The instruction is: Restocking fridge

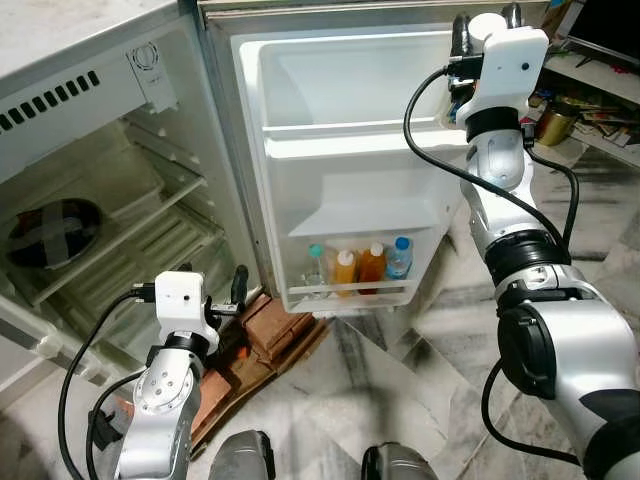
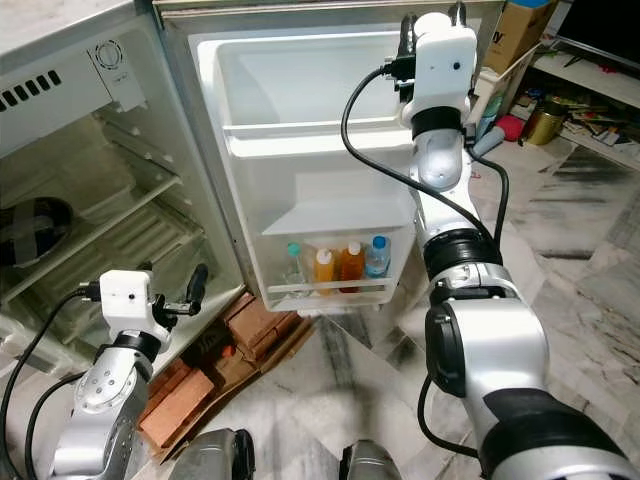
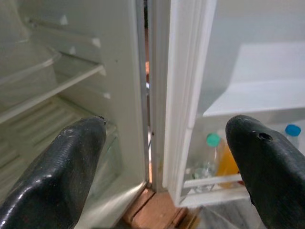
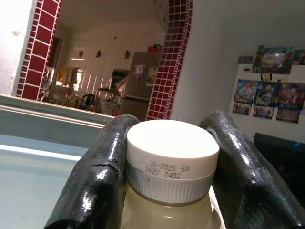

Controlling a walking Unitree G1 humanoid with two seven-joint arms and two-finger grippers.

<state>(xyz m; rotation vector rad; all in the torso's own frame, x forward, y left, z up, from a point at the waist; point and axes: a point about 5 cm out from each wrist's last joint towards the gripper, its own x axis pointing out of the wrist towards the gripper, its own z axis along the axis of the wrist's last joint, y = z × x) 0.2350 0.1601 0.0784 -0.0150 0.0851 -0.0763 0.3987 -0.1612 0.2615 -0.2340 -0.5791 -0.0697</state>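
While the right hand (image 4: 167, 157) grips a white-capped pale bottle (image 4: 170, 157) by the open white fridge door's (image 1: 350, 190) top shelf, the left hand (image 3: 162, 162) hangs open, so lowering it in looks next.

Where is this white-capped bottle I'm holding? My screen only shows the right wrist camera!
Observer: Your right gripper holds the bottle up high, at the top corner of an open fridge door.
Operator: Is anything in that door yet?
Observer: Yes. The lower door shelf has four bottles in a row: a green-capped one, two orange ones, and a blue-capped one.
Operator: What's my other hand doing?
Observer: The left gripper is down low near the bottom of the fridge, open and holding nothing.
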